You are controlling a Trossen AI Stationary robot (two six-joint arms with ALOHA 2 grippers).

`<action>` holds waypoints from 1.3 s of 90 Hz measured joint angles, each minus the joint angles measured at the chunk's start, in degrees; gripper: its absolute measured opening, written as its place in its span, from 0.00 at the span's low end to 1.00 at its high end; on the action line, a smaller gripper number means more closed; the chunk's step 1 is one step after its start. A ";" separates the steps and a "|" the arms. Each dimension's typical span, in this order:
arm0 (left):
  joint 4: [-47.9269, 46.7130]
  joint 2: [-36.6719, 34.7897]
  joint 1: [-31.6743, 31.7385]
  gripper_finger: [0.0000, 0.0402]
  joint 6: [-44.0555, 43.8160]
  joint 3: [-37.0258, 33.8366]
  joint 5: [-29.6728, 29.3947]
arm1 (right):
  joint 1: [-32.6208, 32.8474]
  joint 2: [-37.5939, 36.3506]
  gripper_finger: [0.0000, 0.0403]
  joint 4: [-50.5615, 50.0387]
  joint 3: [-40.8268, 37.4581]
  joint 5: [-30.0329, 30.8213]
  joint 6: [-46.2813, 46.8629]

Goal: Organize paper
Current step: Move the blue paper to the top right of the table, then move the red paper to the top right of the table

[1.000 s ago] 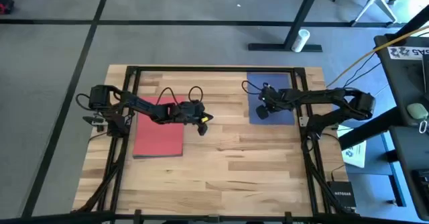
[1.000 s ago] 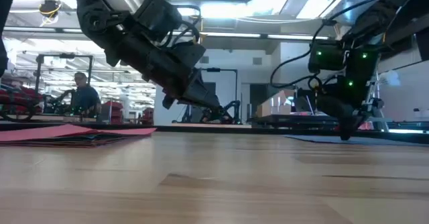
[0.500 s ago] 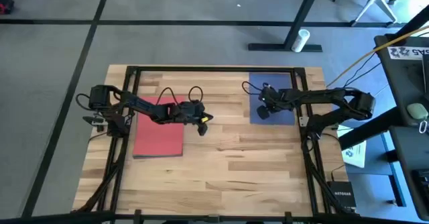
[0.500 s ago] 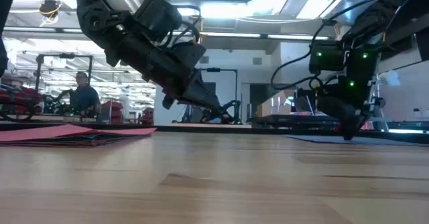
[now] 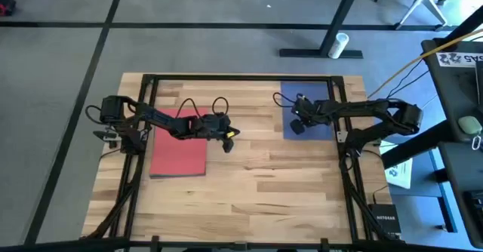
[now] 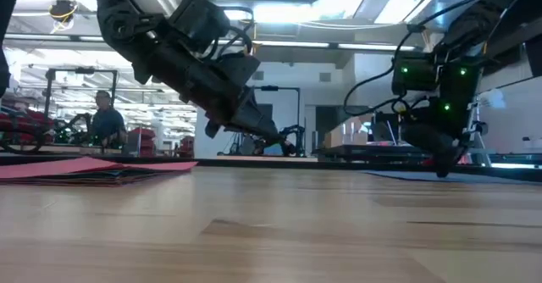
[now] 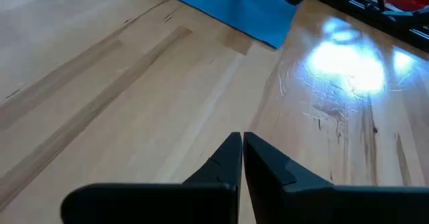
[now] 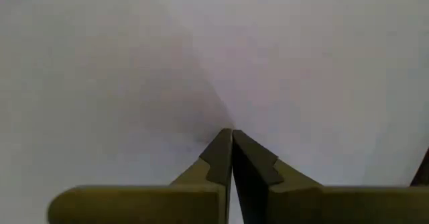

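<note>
On the table's left half lies a red paper stack, long side running front to back. Left gripper hovers just off the stack's right edge, above bare wood, fingers closed on nothing. Near the back right corner lies a blue sheet; right gripper presses its closed tips onto the sheet's left front part.
</note>
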 joint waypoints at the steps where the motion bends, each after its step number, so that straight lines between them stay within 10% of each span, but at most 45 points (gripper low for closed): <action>1: 0.00 0.00 0.00 0.00 0.00 -0.01 0.00 | 0.00 -0.21 0.00 -0.19 -0.02 -0.12 0.00; 71: -12.59 -7.58 -5.76 0.00 6.37 0.08 -0.06 | 0.57 -20.49 0.00 2.40 0.04 -11.09 -14.94; 117: -41.52 -15.74 -20.09 0.00 0.74 0.10 -3.51 | 22.19 -12.54 0.00 28.74 0.83 -14.28 -23.90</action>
